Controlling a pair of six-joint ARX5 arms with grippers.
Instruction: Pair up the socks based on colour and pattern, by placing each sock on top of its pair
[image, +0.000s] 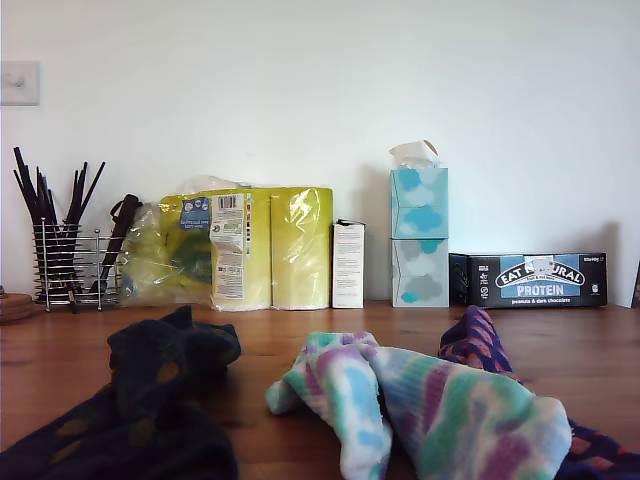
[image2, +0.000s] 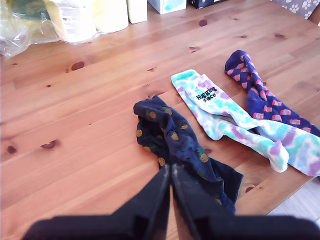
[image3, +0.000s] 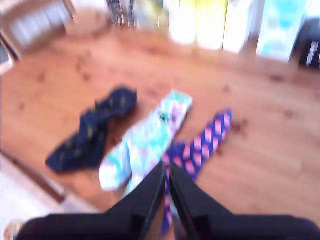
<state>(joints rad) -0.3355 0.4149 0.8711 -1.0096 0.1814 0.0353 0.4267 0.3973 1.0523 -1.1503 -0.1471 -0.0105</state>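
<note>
My first gripper (image2: 170, 171) is hanging above the table (image2: 75, 130) with its jaws pressed together and nothing visible between them. The dotted navy sock (image2: 172, 137) is lying bunched right at its tips and stretching away from them. I cannot tell whether the tips are touching the fabric. My second gripper (image3: 167, 169) is clenched as well. Its view is blurred, and it is hovering over the place where the tie-dye sock (image3: 147, 142) and the spotted navy-purple sock (image3: 200, 145) are meeting.

The socks are lying side by side on the near part of the table. The dotted one is at the exterior view's left and the tie-dye one is in the middle, just beside it. The spotted one is at the exterior view's right, partly hidden behind the tie-dye fabric and touching it at the near end. I cannot tell whether each heap is one sock or two.

The table's near edge is running close by the socks' near ends, and the tie-dye toe is lying almost at it. Bare wood is spreading wide between the socks and the far wall.

Along that wall, well apart from the socks, a row of things is standing. From the exterior view's left come a wire holder (image: 70, 265) of dark sticks, a pack of yellow rolls (image: 255, 245), a white carton (image: 347, 265), two stacked tissue boxes (image: 419, 235) and a protein bar box (image: 540, 280).
</note>
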